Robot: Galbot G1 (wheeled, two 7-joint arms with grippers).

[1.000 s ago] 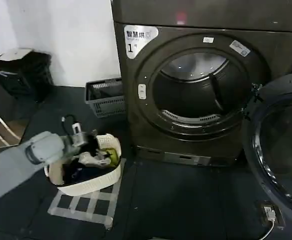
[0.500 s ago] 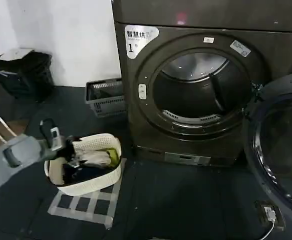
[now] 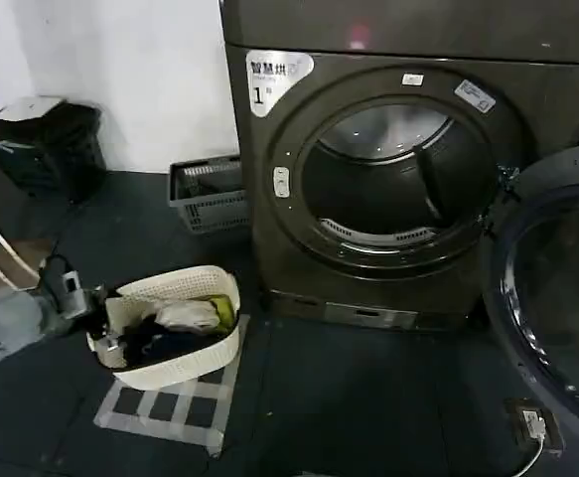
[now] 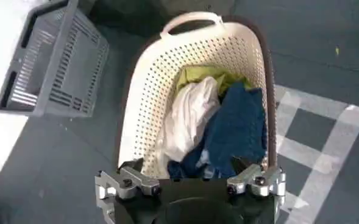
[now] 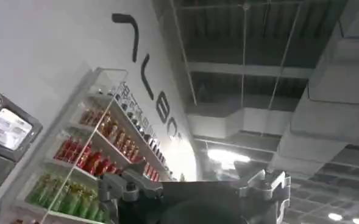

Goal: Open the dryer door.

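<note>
Withdrawn to the perforated basket (image 3: 175, 333), left tool (image 4: 190, 182) gapes wide — chrome-rimmed dryer door (image 3: 552, 298) hangs open.

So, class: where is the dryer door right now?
In the head view, the dryer door hangs swung open at the right edge, beside the dryer and its dark drum opening.

White label (image 3: 277, 76) on upper left front of the dryer (image 3: 388, 169): a line of Chinese chars w/ a big "1" under it. Two small stickers on the ring above the drum opening, one at top centre (image 3: 413, 79), one top right (image 3: 476, 95), print too small to read. Right wrist view: big dark letters (image 5: 149, 79) run up the white wall above a drinks shelf (image 5: 100, 158), can't make them out.
</note>
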